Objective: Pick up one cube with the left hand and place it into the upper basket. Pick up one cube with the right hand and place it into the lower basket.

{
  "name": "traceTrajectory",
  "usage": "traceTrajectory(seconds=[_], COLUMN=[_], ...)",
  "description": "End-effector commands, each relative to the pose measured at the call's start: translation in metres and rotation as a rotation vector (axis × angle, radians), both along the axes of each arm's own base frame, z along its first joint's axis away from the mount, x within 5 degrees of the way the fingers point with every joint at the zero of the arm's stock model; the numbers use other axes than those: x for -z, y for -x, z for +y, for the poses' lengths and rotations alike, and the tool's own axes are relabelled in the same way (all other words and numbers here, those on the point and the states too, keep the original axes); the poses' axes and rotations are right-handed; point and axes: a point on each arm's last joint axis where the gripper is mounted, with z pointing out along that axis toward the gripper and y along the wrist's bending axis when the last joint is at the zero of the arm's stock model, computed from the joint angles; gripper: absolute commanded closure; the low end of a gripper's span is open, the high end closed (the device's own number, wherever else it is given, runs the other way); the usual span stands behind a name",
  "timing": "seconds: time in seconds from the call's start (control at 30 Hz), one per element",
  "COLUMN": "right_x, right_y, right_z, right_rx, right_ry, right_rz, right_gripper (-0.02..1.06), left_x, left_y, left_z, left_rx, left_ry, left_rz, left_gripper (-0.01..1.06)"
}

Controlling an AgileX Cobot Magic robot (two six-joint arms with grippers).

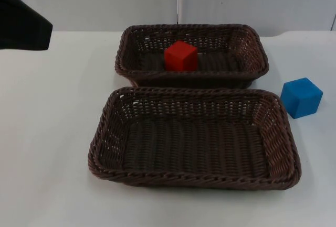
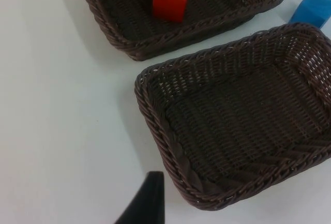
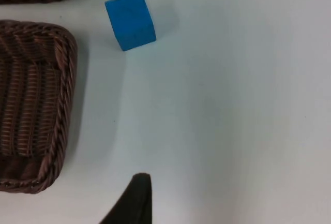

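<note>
The white surface runs back to the grey partition wall at its far edge.

The lower basket, a dark brown wicker tray, sits toward the near edge of the surface, about midway between its side edges, and holds nothing. In the left wrist view its near corner rises just beside the black fingertip.

The upper basket, of the same weave but a little smaller, lies directly behind it, toward the far edge; the two rims stand very close, and whether they touch cannot be told.

The left arm shows as a dark mass at the far left corner of the surface, waiting. The left gripper hangs above bare surface near the lower basket's left side; one fingertip shows, so whether its jaws are open or closed cannot be told.

The right gripper hangs over bare surface toward the right edge, beside the lower basket's right wall; again one fingertip shows, and the state of its jaws cannot be told.

The blue cube stands on the surface just right of the lower basket's far right corner, apart from both baskets.

The red cube rests inside the upper basket, near the middle of its floor.
</note>
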Motion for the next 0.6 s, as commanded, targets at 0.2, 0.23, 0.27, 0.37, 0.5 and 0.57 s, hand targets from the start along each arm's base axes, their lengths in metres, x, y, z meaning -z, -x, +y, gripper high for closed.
traceTrajectory(seconds=[0.2,0.23,0.27,0.37,0.5,0.57], right_x=[0.012,0.014,0.017,0.022,0.032,0.039], right_y=[-0.045,-0.052,-0.058,-0.07,-0.088,-0.1], right_z=[0.0,0.002,0.004,0.008,0.017,0.025], right_rx=[-0.016,-0.03,-0.047,-0.078,-0.117,-0.143], right_ry=[0.002,-0.01,-0.025,-0.046,-0.041,-0.039], right_rz=[0.066,0.078,0.09,0.108,0.149,0.177], right_gripper=[0.0,0.0,0.0,0.0,0.0,0.0], left_x=[0.0,0.0,0.0,0.0,0.0,0.0], left_y=[0.001,0.001,0.001,0.001,0.001,0.001], left_z=[0.0,0.0,0.0,0.0,0.0,0.0], left_rx=[-0.004,-0.004,-0.004,-0.004,-0.004,-0.004], left_ry=[0.012,0.012,0.012,0.012,0.012,0.012], left_rz=[0.003,0.003,0.003,0.003,0.003,0.003], left_gripper=[0.11,0.11,0.11,0.11,0.11,0.11])
